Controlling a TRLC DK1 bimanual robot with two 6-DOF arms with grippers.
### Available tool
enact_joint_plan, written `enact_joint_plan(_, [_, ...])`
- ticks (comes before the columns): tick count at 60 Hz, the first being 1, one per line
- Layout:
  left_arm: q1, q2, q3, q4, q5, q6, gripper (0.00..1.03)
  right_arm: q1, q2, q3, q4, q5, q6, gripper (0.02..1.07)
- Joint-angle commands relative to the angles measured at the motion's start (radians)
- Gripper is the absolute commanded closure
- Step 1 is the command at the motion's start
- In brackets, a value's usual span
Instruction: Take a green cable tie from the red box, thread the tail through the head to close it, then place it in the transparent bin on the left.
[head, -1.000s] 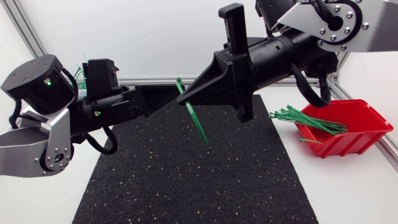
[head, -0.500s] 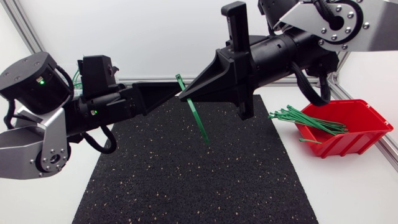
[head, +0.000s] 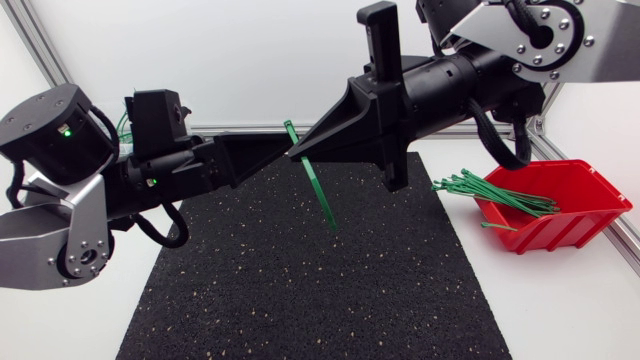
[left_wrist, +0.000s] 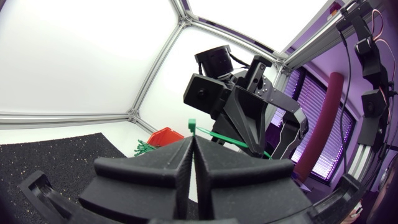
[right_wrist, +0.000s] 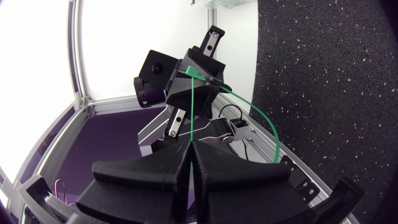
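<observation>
Speckled black mat (head: 300, 290) below, left claw (left_wrist: 191, 139) and right claw (right_wrist: 189, 144) clenched on green cable tie (head: 320, 195)

white table (head: 560, 300) | black speckled mat (head: 300, 290) | aluminium frame (head: 42, 45) | white back panel (head: 200, 50)

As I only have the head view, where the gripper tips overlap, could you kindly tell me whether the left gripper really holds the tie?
Observer: Yes. In the left wrist view the left gripper is shut on the tie, whose head pokes out just past the tips.
Operator: Thank you. Does the right gripper hold it as well?
Observer: It does. In the right wrist view the right gripper is shut on a straight green strand that runs from its tips to the tie's head.
Operator: Is that the only strand there?
Observer: No, a second strand curves away beside the straight one. Whether the tail is through the head I cannot tell.
</observation>
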Motion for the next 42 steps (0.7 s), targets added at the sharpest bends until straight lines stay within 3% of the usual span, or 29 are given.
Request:
enact_joint_plan(1, [-0.009, -0.007, -0.027, 0.019, -0.002, 0.008, 1.00, -0.006, 0.014, -0.009, 0.019, -0.009, 0.034, 1.01])
enact_joint_plan(17, [-0.015, -0.023, -0.034, 0.021, -0.002, 0.011, 1.00, -0.015, 0.026, -0.012, 0.028, -0.009, 0.037, 1.01])
enact_joint_plan(42, [-0.069, -0.087, -0.068, 0.010, -0.062, 0.111, 1.00, -0.006, 0.038, 0.000, 0.023, -0.006, 0.051, 1.01])
